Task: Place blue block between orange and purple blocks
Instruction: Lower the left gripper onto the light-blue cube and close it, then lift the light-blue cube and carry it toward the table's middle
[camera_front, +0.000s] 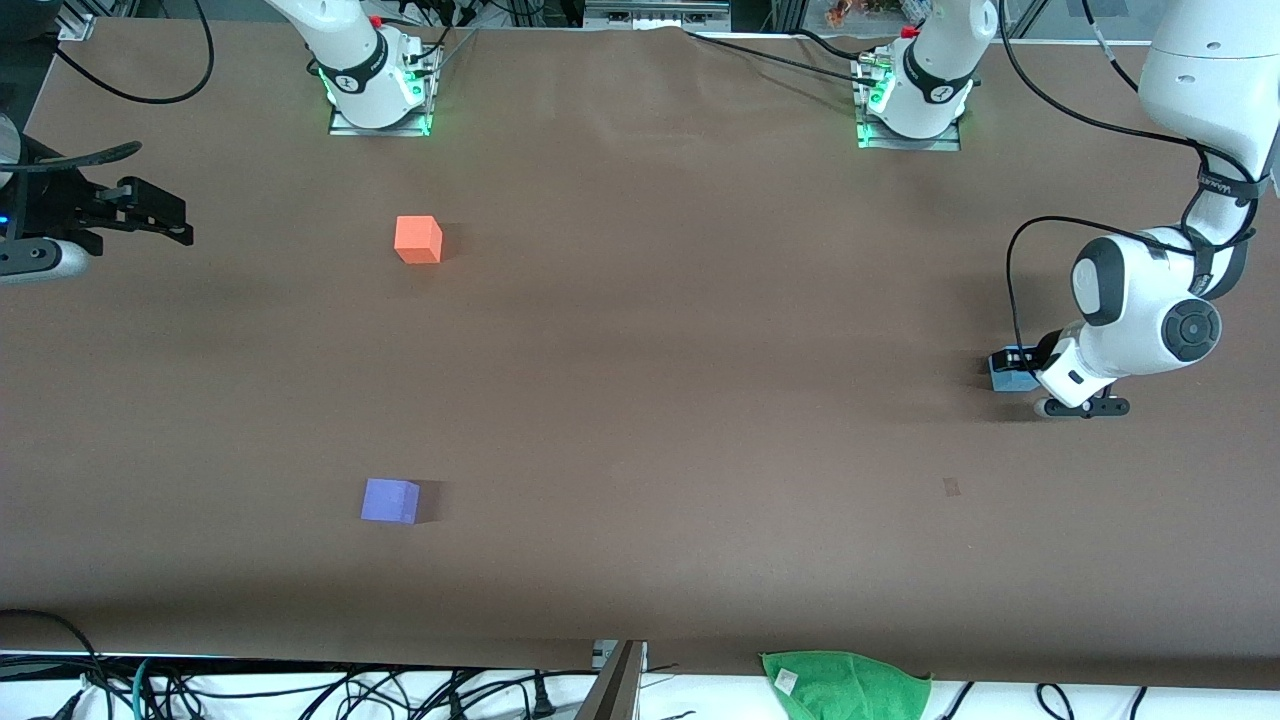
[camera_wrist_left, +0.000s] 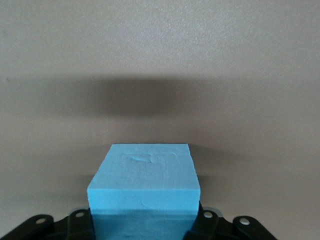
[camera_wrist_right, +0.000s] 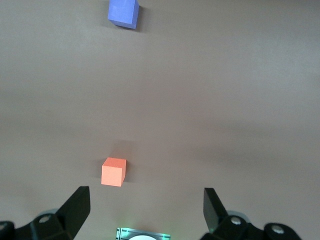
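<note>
The left gripper (camera_front: 1012, 368) is down at table level near the left arm's end of the table, with its fingers clamped on the blue block (camera_front: 1008, 376). In the left wrist view the blue block (camera_wrist_left: 145, 192) fills the space between the two black fingers (camera_wrist_left: 80, 225), and each finger presses against one side face of the cube. The top face of the block shows a few shallow dents. The block sits on the brown table (camera_front: 700, 330); whether it has cleared the surface cannot be told. The left arm bends down from its base at the top of the front view and ends in a white wrist just above the block.

The right gripper (camera_front: 150, 215) hangs over the right arm's end of the table, with its fingers spread wide and nothing between them. The right arm waits there. In the right wrist view the two dark fingertips (camera_wrist_right: 80, 205) stand well apart, and the table below shows between them.

The orange block (camera_front: 418, 240) rests on the table toward the right arm's end, farther from the front camera. The purple block (camera_front: 390, 501) rests toward the same end, nearer to the front camera. The two blocks are well apart, with bare table between them. Both are well apart from the blue block. A green cloth (camera_front: 848, 685) lies at the table edge nearest the front camera.
</note>
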